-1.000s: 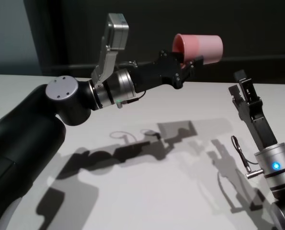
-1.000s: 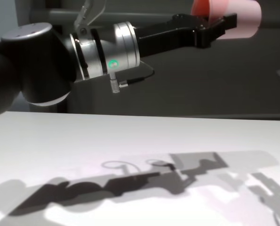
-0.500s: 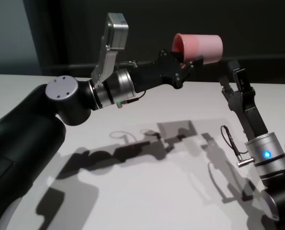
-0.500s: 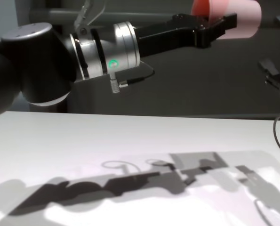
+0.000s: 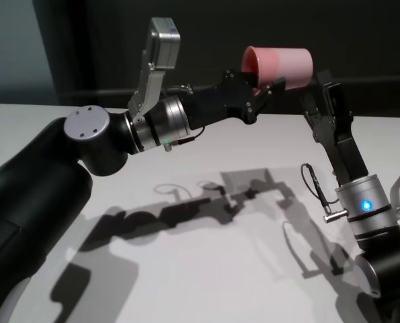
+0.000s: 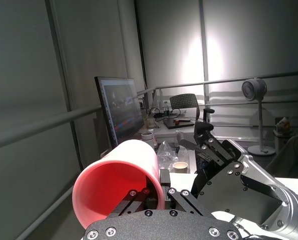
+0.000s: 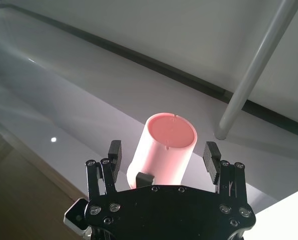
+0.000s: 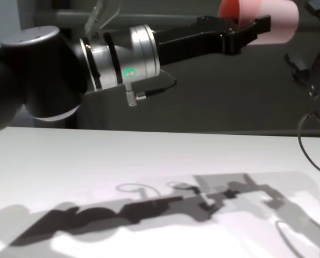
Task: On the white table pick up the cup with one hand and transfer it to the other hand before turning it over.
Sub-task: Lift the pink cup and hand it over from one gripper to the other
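Observation:
The salmon-pink cup (image 5: 280, 66) hangs sideways high above the white table (image 5: 240, 282), mouth toward my left arm and base toward my right. My left gripper (image 5: 262, 89) is shut on its rim wall, one finger inside the mouth and one outside, as the left wrist view shows at the cup (image 6: 116, 185). My right gripper (image 5: 318, 94) stands open just beyond and below the base. In the right wrist view the cup (image 7: 169, 137) shows base-on between the spread fingers of the right gripper (image 7: 163, 151), untouched. The chest view holds the cup (image 8: 275, 15) at its top edge.
A dark wall runs behind the table's far edge (image 5: 361, 116). A cable loop (image 5: 312, 185) hangs off my right wrist. Arm shadows lie across the tabletop (image 8: 165, 204). Beyond the cup, the left wrist view shows a monitor (image 6: 119, 107) and a fan (image 6: 253, 91).
My right arm has risen and swung left, bringing its open gripper up beside the cup's base. The left arm and the cup have stayed still.

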`<state>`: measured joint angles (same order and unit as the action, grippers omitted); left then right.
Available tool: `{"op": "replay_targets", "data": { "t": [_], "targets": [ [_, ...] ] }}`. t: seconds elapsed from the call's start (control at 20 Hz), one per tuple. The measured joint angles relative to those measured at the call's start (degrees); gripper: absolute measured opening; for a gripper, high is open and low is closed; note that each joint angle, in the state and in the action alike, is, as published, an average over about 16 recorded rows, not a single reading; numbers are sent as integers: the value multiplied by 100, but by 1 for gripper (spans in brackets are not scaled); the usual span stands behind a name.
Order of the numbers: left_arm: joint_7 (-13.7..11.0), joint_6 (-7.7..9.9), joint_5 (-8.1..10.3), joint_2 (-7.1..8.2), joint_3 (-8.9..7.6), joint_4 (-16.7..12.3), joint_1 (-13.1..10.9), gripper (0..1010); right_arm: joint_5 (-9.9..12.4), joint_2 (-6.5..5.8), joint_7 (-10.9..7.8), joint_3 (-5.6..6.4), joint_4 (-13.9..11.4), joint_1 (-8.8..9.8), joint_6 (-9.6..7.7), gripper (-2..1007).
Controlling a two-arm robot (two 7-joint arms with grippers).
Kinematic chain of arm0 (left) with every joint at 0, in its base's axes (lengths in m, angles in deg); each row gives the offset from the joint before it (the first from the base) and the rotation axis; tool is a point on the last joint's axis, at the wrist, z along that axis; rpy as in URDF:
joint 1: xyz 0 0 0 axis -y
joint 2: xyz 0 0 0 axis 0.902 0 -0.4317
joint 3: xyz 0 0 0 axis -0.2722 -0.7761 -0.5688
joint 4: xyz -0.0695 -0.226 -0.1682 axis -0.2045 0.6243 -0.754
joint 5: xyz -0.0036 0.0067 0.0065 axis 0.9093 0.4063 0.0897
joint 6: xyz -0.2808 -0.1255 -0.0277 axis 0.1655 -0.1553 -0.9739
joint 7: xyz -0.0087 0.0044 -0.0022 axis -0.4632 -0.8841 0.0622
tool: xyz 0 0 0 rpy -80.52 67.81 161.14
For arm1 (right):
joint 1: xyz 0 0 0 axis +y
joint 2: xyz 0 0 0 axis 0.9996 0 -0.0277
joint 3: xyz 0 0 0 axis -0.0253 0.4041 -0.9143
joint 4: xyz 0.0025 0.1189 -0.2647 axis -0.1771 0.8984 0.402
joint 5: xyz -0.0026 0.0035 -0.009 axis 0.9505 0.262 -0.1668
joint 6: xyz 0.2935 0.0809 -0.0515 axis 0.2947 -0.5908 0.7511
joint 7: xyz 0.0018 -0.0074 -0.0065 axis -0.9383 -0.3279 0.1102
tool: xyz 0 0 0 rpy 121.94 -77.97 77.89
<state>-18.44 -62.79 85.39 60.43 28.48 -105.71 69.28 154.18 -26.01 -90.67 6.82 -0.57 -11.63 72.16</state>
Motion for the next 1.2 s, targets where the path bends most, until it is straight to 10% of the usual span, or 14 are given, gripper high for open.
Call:
{"op": "replay_targets", "data": {
  "t": [1.2],
  "targets": [
    [0, 0, 0, 0, 0, 0, 0, 48, 408, 269, -580, -378, 995, -565, 312, 1000]
  ]
}}
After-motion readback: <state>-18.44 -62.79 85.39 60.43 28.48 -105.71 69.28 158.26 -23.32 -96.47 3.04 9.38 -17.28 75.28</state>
